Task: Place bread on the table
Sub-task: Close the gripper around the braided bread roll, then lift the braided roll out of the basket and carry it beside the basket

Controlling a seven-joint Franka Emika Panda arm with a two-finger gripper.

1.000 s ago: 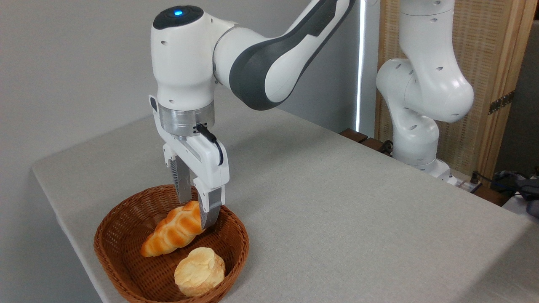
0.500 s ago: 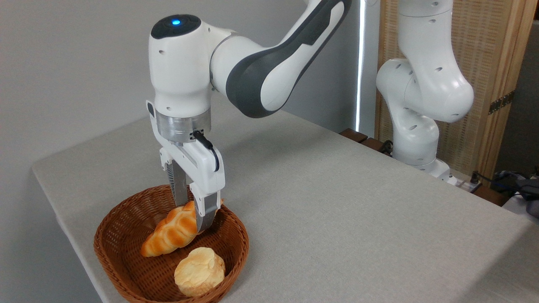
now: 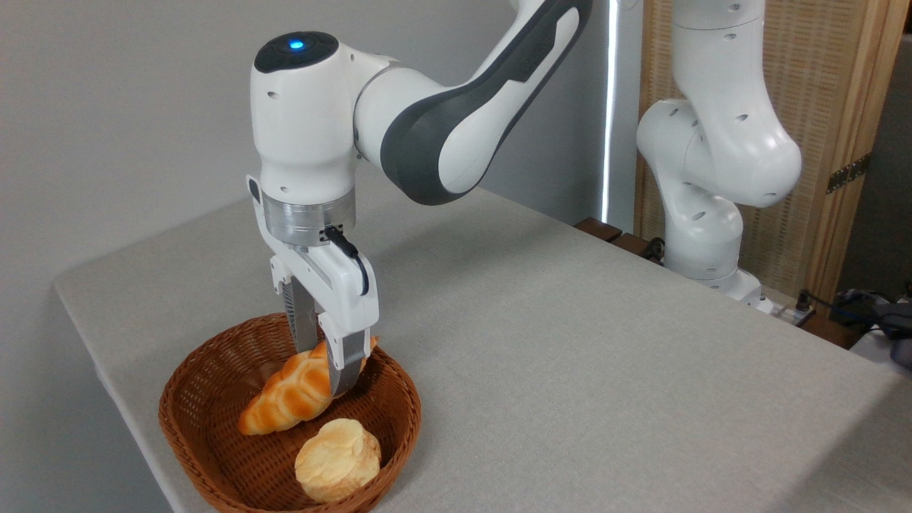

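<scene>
The bread (image 3: pixel 288 395), a glossy golden-orange twisted loaf, lies slanted in the brown wicker basket (image 3: pixel 178 399) at the table's (image 3: pixel 570 356) front left. Its upper right end sits between my gripper's (image 3: pixel 324 368) two fingers. One finger stands behind the loaf. The other stands in front and covers part of it, so the loaf's tip pokes out to the right. The jaws look open, straddling the loaf, and the loaf still rests in the basket.
A pale round bun (image 3: pixel 337 458) lies in the basket in front of the bread. The arm's white base (image 3: pixel 702 235) stands at the table's far right edge, with a wooden screen (image 3: pixel 819 142) behind it. Grey tabletop stretches to the right of the basket.
My gripper has come slightly down and left at the bread's upper end. The bread and the bun have not moved.
</scene>
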